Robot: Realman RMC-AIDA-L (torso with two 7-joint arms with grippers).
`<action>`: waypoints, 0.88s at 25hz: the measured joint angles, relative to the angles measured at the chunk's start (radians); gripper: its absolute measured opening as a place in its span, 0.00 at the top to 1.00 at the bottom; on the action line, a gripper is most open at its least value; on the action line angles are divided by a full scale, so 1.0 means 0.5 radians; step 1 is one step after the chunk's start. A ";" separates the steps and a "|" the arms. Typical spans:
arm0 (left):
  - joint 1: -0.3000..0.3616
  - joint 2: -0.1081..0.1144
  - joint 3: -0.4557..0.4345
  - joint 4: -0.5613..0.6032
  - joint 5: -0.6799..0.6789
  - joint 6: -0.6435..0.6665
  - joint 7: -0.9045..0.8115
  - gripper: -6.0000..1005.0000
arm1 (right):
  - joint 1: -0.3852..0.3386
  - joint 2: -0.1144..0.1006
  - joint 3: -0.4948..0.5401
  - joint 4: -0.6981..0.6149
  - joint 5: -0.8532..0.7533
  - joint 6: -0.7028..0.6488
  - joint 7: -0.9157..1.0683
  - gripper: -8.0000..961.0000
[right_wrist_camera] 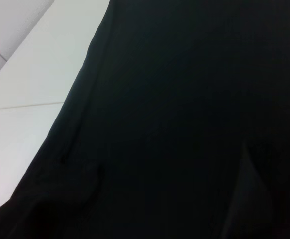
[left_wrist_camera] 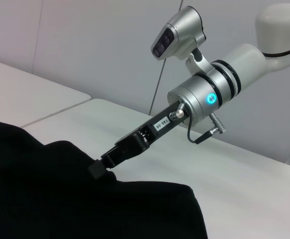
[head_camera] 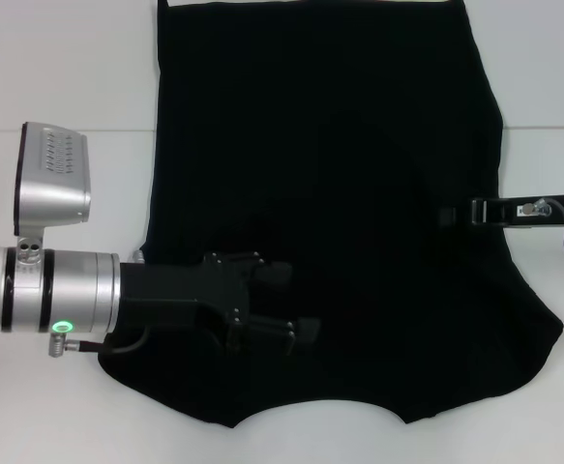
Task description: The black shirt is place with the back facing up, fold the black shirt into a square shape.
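Black shirt (head_camera: 330,193) lies spread on the white table (head_camera: 59,58), plain dark side up, no lettering visible; it fills most of the head view and its far edge is cut off by the frame. Curved neck edge faces the robot, with sleeve lobes bulging out at either near corner. Cloth looks mostly flat, but black on black hides most folds and seams. Left claw (head_camera: 296,304) reaches in over the shirt's near left part, well inside the left sleeve edge; two black fingers (head_camera: 274,275) stand apart with a gap between them, so it reads as open, nothing held. Whether the fingertips touch the cloth cannot be told, dark claw against dark fabric. Left arm's silver wrist and its camera housing (head_camera: 54,179) sit over the table beside the shirt's left edge, a green light on the wrist. Right claw (head_camera: 448,215) comes in from the shirt's right edge, about halfway along it, tip over the cloth. In the left wrist view the right claw (left_wrist_camera: 101,168) shows as one narrow black block with its tip meeting a raised hump of the black shirt (left_wrist_camera: 60,199); the tip looks closed, but whether any fabric is pinched cannot be made out. Right wrist view shows only the black shirt (right_wrist_camera: 184,124) close up, a rumpled edge against the table (right_wrist_camera: 30,84); no fingers appear there.
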 joint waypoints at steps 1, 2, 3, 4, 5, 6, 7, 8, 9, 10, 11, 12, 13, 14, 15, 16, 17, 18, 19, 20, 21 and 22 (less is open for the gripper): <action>0.000 0.001 -0.004 0.003 0.000 -0.001 -0.003 0.08 | -0.001 0.001 -0.001 -0.011 0.002 -0.005 0.002 0.98; 0.001 0.003 -0.011 0.006 0.000 -0.001 -0.010 0.08 | -0.006 0.003 0.004 -0.026 0.007 -0.009 -0.001 0.92; 0.004 0.004 -0.027 0.012 0.001 -0.002 -0.022 0.08 | -0.011 0.004 0.011 -0.041 0.014 -0.012 -0.002 0.87; 0.009 0.007 -0.052 0.018 0.001 -0.003 -0.035 0.08 | -0.017 0.006 0.017 -0.057 0.023 -0.014 -0.002 0.84; 0.012 0.009 -0.069 0.022 0.001 -0.004 -0.043 0.08 | -0.030 0.010 0.022 -0.084 0.041 -0.024 -0.004 0.82; 0.020 0.013 -0.102 0.025 0.001 -0.004 -0.047 0.08 | -0.047 0.013 0.026 -0.114 0.069 -0.040 -0.017 0.80; 0.029 0.019 -0.140 0.028 0.002 -0.003 -0.049 0.08 | -0.065 0.017 0.030 -0.140 0.105 -0.064 -0.040 0.78; 0.038 0.023 -0.168 0.030 0.003 -0.001 -0.050 0.08 | -0.096 0.023 0.042 -0.177 0.163 -0.096 -0.084 0.75; 0.052 0.030 -0.203 0.031 0.004 0.004 -0.051 0.08 | -0.119 0.026 0.053 -0.199 0.220 -0.131 -0.132 0.73; 0.067 0.036 -0.234 0.033 0.006 0.009 -0.053 0.08 | -0.141 0.031 0.066 -0.213 0.289 -0.173 -0.196 0.71; 0.080 0.042 -0.259 0.035 0.008 0.009 -0.058 0.08 | -0.158 0.032 0.077 -0.216 0.354 -0.214 -0.258 0.68; 0.099 0.048 -0.286 0.040 0.015 0.007 -0.064 0.08 | -0.174 0.033 0.087 -0.216 0.426 -0.260 -0.330 0.66; 0.117 0.052 -0.310 0.048 0.027 0.004 -0.069 0.08 | -0.187 0.033 0.097 -0.210 0.494 -0.302 -0.407 0.64; 0.139 0.056 -0.334 0.069 0.052 0.001 -0.073 0.08 | -0.196 0.035 0.102 -0.203 0.552 -0.340 -0.486 0.62; 0.159 0.057 -0.355 0.094 0.082 0.000 -0.074 0.08 | -0.203 0.040 0.105 -0.198 0.593 -0.372 -0.551 0.58; 0.177 0.057 -0.372 0.114 0.107 -0.001 -0.074 0.08 | -0.208 0.046 0.107 -0.196 0.621 -0.390 -0.597 0.54; 0.193 0.057 -0.387 0.134 0.132 -0.002 -0.074 0.08 | -0.210 0.052 0.109 -0.194 0.638 -0.401 -0.629 0.50; 0.219 0.057 -0.413 0.165 0.165 -0.005 -0.072 0.08 | -0.207 0.058 0.112 -0.188 0.645 -0.403 -0.651 0.47; 0.240 0.057 -0.435 0.190 0.187 -0.005 -0.068 0.08 | -0.200 0.059 0.114 -0.176 0.646 -0.400 -0.662 0.43; 0.266 0.057 -0.459 0.215 0.209 -0.006 -0.063 0.08 | -0.190 0.060 0.115 -0.161 0.646 -0.395 -0.671 0.39; 0.285 0.057 -0.477 0.236 0.228 -0.006 -0.058 0.08 | -0.181 0.060 0.114 -0.146 0.647 -0.391 -0.678 0.34; 0.304 0.058 -0.496 0.254 0.248 -0.006 -0.054 0.08 | -0.173 0.061 0.114 -0.134 0.647 -0.388 -0.686 0.29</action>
